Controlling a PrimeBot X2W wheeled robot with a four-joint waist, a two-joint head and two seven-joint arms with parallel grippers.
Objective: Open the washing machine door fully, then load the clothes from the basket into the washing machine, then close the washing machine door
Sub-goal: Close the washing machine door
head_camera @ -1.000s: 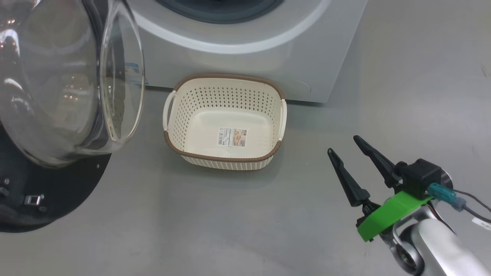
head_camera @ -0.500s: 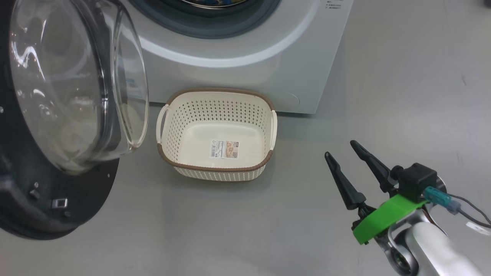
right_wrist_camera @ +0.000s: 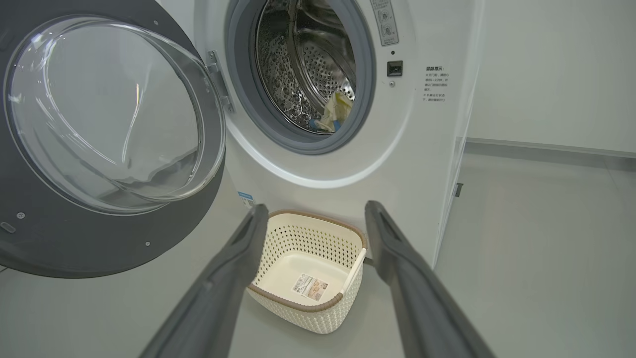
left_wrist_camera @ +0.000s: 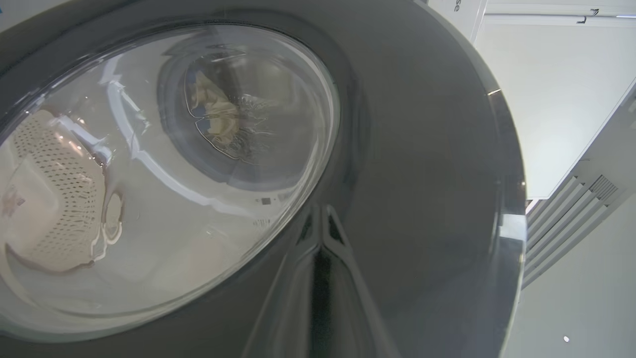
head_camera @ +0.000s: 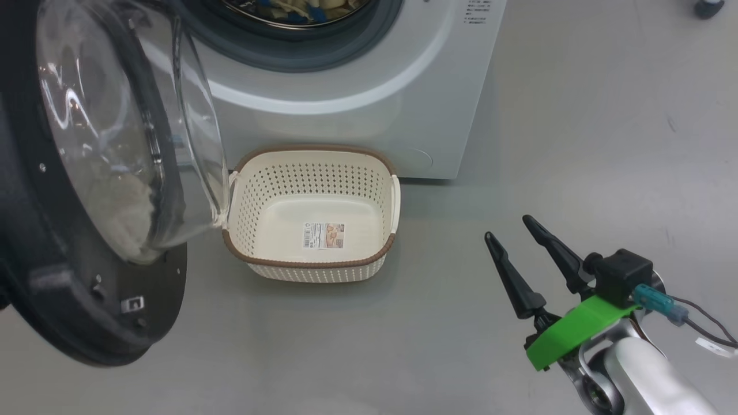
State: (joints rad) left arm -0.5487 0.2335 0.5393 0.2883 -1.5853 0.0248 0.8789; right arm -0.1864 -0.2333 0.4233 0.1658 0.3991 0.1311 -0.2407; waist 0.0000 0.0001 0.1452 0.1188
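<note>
- Left gripper (left_wrist_camera: 319, 219): jaws shut, holding nothing, tips at the outer rim of the door (left_wrist_camera: 422, 174); contact unclear.
- Right gripper (head_camera: 508, 227): jaws wide, holding nothing, over floor (head_camera: 576, 144), right of basket (head_camera: 317, 274).
- Door: stands open.
- Clothes (right_wrist_camera: 332, 114): in washer (head_camera: 357, 115) drum (right_wrist_camera: 308, 59).
- Basket: on floor before washer.

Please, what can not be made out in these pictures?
- Head view: the clothes are cut off by the top edge.
- Right wrist view: print on the label in the basket is too small.
- Left wrist view: whether the left gripper touches the washing machine door; glossy reflections confuse it.
</note>
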